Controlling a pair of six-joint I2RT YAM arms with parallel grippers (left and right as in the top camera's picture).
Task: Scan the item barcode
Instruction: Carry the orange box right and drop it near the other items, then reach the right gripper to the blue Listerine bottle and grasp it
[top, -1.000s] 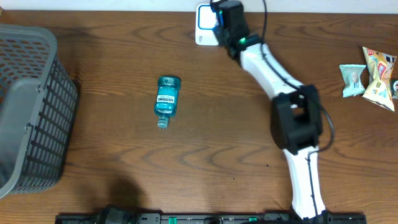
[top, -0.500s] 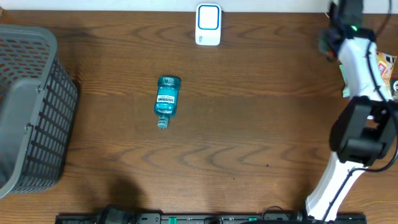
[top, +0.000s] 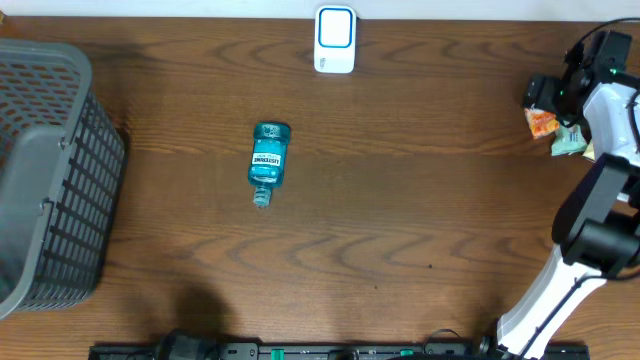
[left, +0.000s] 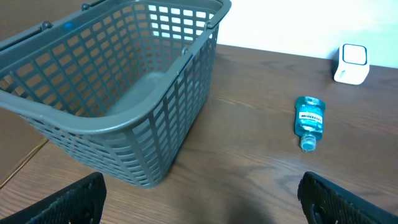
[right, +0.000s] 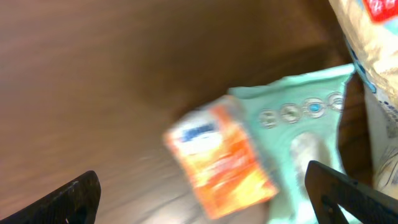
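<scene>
Since a second ago our right arm (top: 605, 110) has swung away from the white scanner (top: 335, 40) at the far edge of the counter (top: 400, 230) and over to the far right, and our right fingers (right: 68, 200) have gone from shut to spread wide. They stand at the two lower corners of the wrist view with nothing gripped. The orange packet (right: 221, 165), the item for scanning, shows blurred between and below them, touching neither finger; we cannot tell whether it rests flat on the wood. Its right edge overlaps a mint-green packet (right: 305, 137), and a pale snack bag (right: 370, 43) sits just right of that. Our left fingers (left: 74, 202) are also wide open and empty, at the near left, facing the grey basket (left: 124, 93). A blue bottle (top: 268, 160) lies on its side left of centre, cap toward the near edge, unmoved, well apart from both basket and scanner
</scene>
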